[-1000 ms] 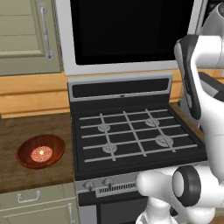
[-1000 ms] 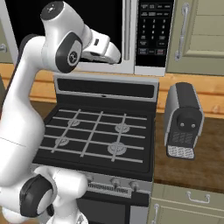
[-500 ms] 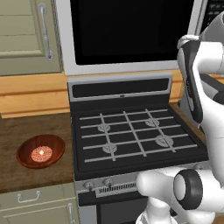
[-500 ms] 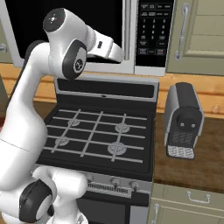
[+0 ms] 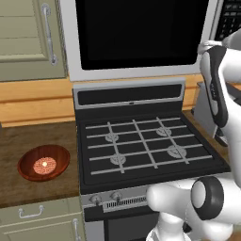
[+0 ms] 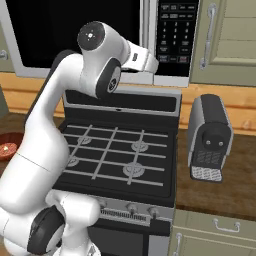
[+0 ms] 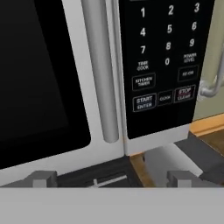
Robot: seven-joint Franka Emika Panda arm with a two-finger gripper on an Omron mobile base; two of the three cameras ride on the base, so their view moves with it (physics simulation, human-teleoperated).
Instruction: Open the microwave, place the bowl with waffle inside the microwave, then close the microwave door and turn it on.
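Hand (image 7: pixel 112 177) wide open (empty), near microwave door (image 7: pixel 48 78) handle, stove (image 5: pixel 146 150) below

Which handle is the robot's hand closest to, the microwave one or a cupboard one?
The microwave door's grey bar handle, straight ahead of the fingers. The cupboard handle sits off beyond the keypad.

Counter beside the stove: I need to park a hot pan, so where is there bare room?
Bare wood lies on the left counter behind the bowl with its waffle, up to the backsplash. On the right counter, free patches flank the coffee machine, mostly to its right and front. The stove grates are bare.
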